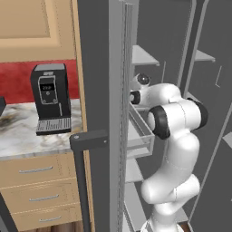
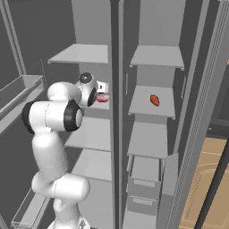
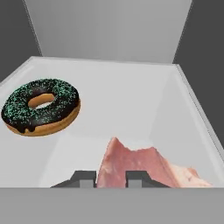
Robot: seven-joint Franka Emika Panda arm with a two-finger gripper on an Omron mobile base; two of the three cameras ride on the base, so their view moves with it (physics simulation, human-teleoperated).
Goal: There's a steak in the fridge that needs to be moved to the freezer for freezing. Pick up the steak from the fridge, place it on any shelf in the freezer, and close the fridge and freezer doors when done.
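The gripper (image 3: pixel 111 178) is clamped on the steak (image 3: pixel 135 164), which sits on a pale fridge shelf (image 3: pixel 131 100) just beside a doughnut (image 3: pixel 41 106). Best lift straight up before drawing back, clear of the doughnut. The steak is a thin, floppy pink slab with a paler edge; the doughnut is a dark-glazed, sprinkled ring; the shelf is flat and smooth.

**Non-task items in view**

Chocolate donut (image 3: pixel 41 106) with green sprinkles lying flat on pale shelf. Small orange-red item (image 2: pixel 154 99) on a middle shelf, type unclear. Black coffee machine (image 1: pixel 50 99) upright on marble counter (image 1: pixel 22 136), wood drawers (image 1: pixel 38 188) below, red backsplash (image 1: pixel 16 81) behind.
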